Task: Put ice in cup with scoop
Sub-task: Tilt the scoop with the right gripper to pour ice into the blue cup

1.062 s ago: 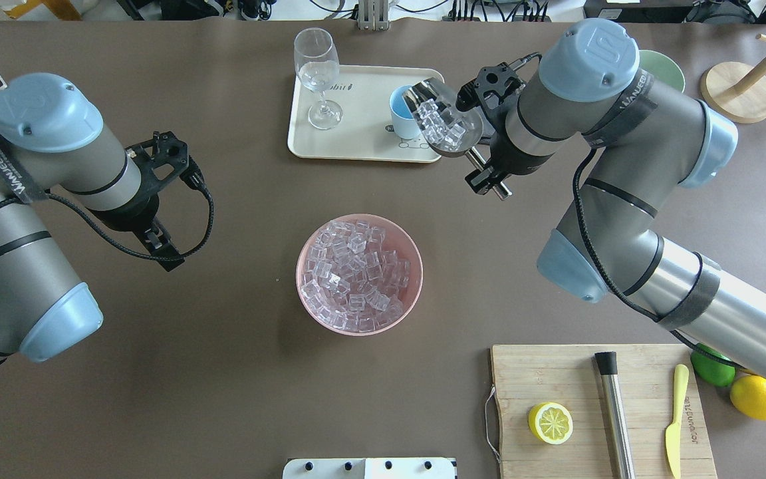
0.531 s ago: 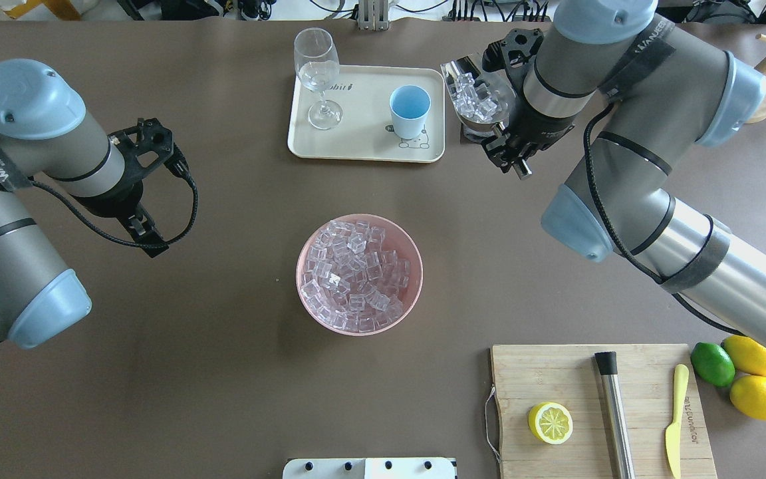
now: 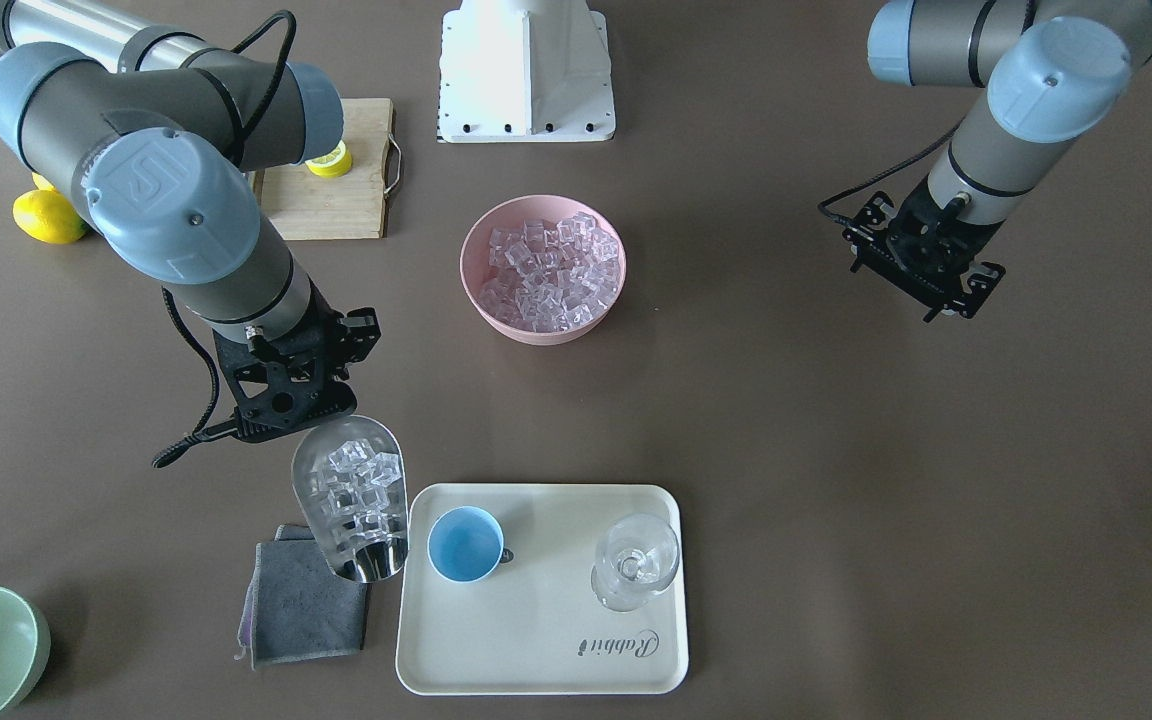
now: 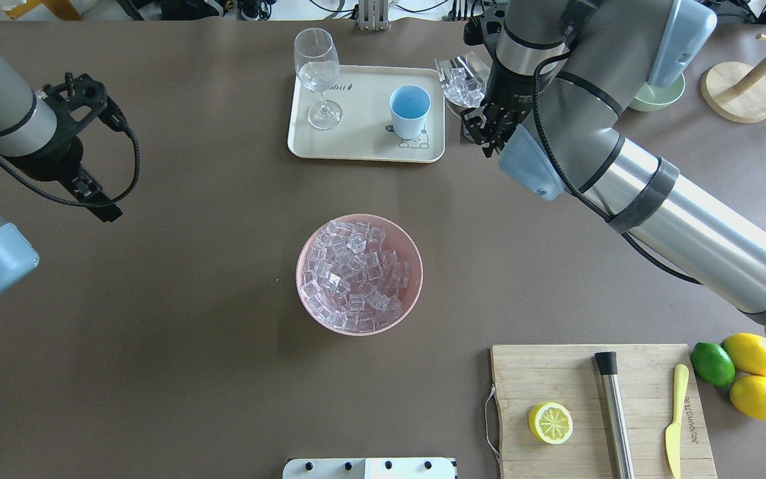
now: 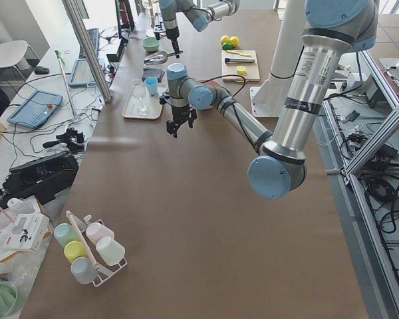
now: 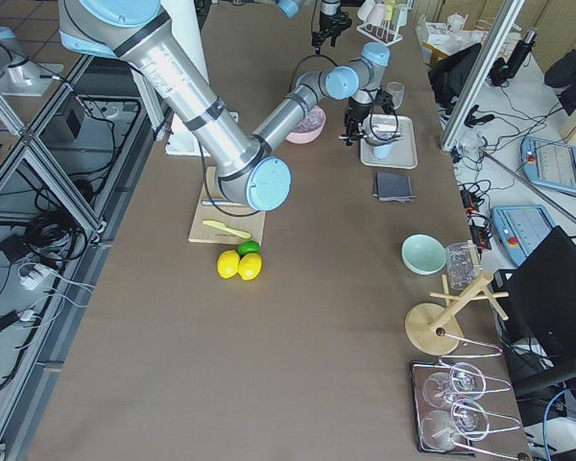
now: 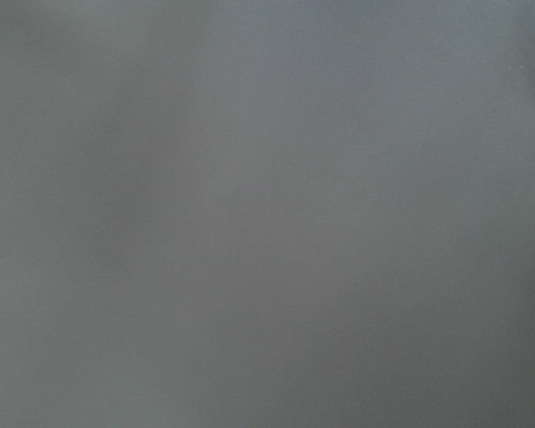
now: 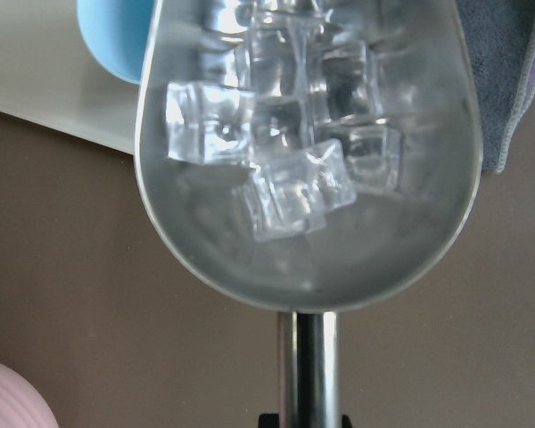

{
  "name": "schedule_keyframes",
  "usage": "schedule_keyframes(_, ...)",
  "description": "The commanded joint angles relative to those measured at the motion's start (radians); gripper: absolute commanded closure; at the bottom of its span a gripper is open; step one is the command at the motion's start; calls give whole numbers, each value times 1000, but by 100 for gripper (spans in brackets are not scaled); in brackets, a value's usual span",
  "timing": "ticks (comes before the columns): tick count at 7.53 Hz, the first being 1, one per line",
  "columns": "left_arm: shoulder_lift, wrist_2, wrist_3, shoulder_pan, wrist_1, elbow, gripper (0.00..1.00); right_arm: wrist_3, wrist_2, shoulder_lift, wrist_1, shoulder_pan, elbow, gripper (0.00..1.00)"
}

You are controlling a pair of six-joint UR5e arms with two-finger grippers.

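Shiny steel scoop [image 3: 351, 497] of clear ice cubes [image 8: 290, 192]: handle clenched in right end effector [image 3: 294, 400], lower left of frame, beside small light-blue cup [image 3: 465, 543]. Pouring needed lip centred over cup, slow tilt.

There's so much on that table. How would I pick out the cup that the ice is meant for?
Find the cream rectangular tray. Two things stand on it: a clear stemmed glass and the cup. The cup is the short, light-blue, opaque one, on the side nearest the ice-filled scoop.
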Motion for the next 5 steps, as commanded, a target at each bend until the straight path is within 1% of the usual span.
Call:
schedule_keyframes(1,102,-96,1,-147,-23,4,2,-107,26,126,-100,1,-135,100)
schedule_keyframes(2,161,-147,1,-208,-101,34,2,-156,26,162,-184,0,-138,100)
schedule_keyframes(3,199,-179,1,-255,-137,71,2,-181,24,182,-241,-2,-140,100)
schedule_keyframes(4,219,-235,1,-314,-138,116,2,-204,22,191,-281,-2,-143,100)
schedule_keyframes(5,233,-254,1,-368,-137,145,2,-233,22,205,-329,-4,-146,100)
